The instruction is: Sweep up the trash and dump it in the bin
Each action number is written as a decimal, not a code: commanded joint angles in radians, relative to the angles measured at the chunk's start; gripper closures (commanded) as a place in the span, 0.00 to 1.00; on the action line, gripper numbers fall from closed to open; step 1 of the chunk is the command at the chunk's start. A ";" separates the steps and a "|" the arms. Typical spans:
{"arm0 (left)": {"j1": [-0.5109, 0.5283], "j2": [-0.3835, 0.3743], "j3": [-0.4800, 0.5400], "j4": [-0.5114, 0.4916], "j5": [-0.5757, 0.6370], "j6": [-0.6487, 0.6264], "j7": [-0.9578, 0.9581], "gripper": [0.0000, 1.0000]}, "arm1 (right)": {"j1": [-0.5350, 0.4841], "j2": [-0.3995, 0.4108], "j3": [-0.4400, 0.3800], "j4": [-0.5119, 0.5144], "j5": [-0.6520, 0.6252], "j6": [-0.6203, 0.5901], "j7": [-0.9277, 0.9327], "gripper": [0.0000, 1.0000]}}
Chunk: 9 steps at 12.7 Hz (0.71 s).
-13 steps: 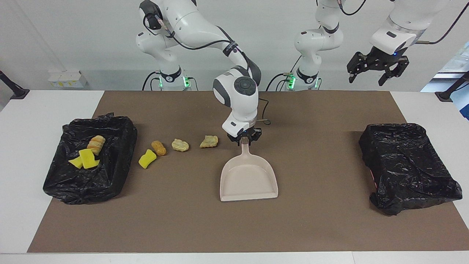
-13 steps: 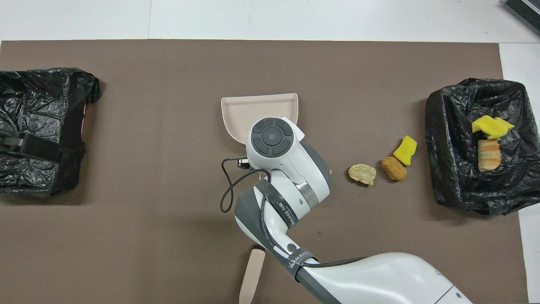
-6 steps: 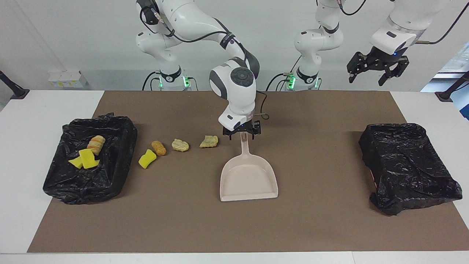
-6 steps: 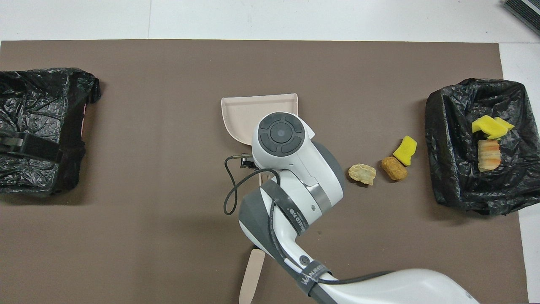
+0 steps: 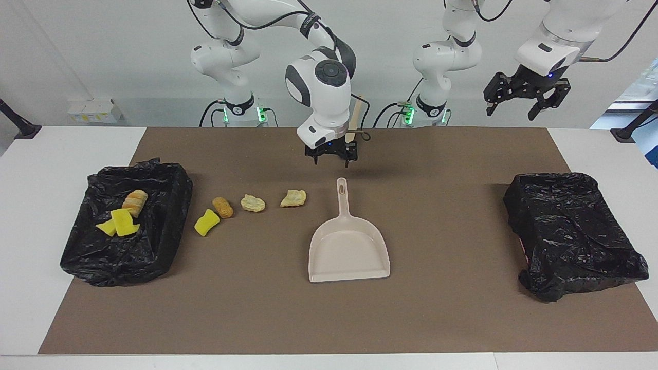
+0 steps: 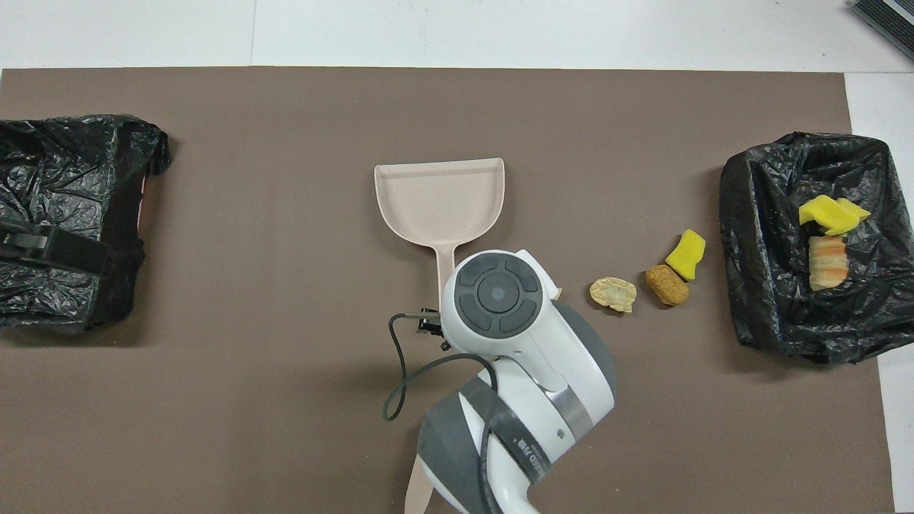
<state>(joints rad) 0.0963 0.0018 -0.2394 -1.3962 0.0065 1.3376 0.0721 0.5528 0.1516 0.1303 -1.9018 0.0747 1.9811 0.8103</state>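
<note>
Below the spread, empty jaws of the right gripper (image 5: 331, 156): beige plastic dustpan (image 5: 348, 250), flat on the brown mat (image 5: 442, 318), handle tip just under them, untouched. Trash: four loose lumps (image 5: 251, 203) toward the right arm's end from the jaws; more inside the black-lined bin (image 5: 82, 257). Left gripper (image 5: 525, 100) waits open, raised. Step, judged: dustpan placed; next calls for the beige-handled brush (image 5: 353, 120).
</note>
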 commanded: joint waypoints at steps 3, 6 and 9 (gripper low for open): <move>-0.006 -0.026 -0.008 -0.059 -0.022 0.079 -0.031 0.00 | 0.132 -0.174 -0.001 -0.253 0.154 0.103 0.096 0.00; -0.099 -0.007 -0.014 -0.127 -0.022 0.185 -0.133 0.00 | 0.244 -0.195 -0.001 -0.304 0.160 0.130 0.248 0.00; -0.206 0.006 -0.014 -0.251 -0.022 0.366 -0.266 0.00 | 0.324 -0.191 -0.001 -0.354 0.225 0.171 0.296 0.00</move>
<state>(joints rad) -0.0563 0.0189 -0.2679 -1.5580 -0.0110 1.6076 -0.1285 0.8455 -0.0167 0.1344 -2.1926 0.2318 2.0961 1.0966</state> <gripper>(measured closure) 0.000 0.000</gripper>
